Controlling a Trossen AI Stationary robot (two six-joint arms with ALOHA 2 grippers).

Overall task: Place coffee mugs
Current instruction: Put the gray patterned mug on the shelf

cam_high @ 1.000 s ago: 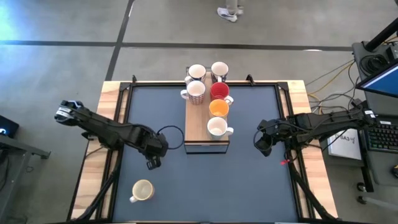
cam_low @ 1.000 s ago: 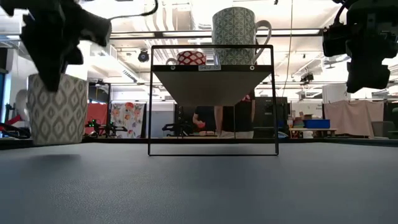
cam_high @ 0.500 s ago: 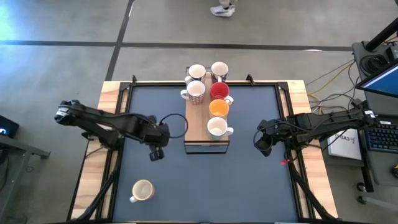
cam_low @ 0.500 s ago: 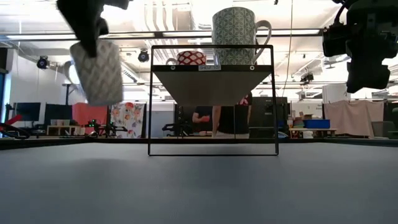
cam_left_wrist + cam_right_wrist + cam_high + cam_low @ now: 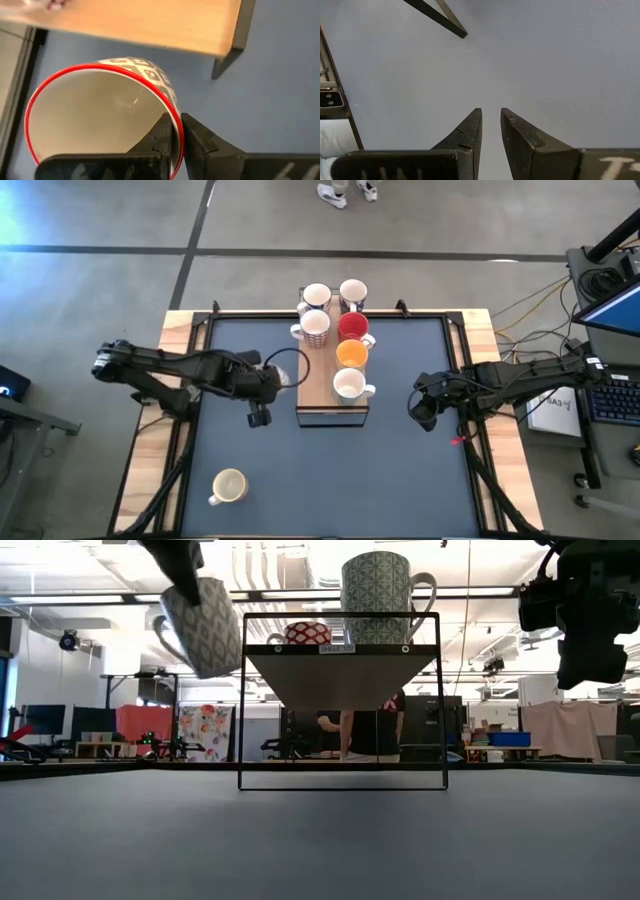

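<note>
My left gripper is shut on a white mug with a grey diamond pattern and a red rim, which hangs in the air just left of the wooden rack. Several mugs stand on the rack's shelf: white ones, a red one, an orange one and a white one. A cream mug stands on its base on the mat near the table's near edge. My right gripper hovers right of the rack, open by a narrow gap and touching nothing. My left gripper pinches the patterned mug's wall at the red rim, with one finger inside the mug and one finger outside. The fingers come from above. The mug is lifted clear and hangs tilted below them, its handle pointing away from the rack.
The rack is a dark wire frame with a raised wooden shelf, standing in the middle of the dark mat. Wooden table borders run along both sides. People stand in the room beyond the table.
My left gripper has risen and moved toward the far edge and right, toward the rack, staying shut on the patterned mug. The mug has gone from low over the mat to high in the air by the rack's shelf, and it has tipped over to a slant.
</note>
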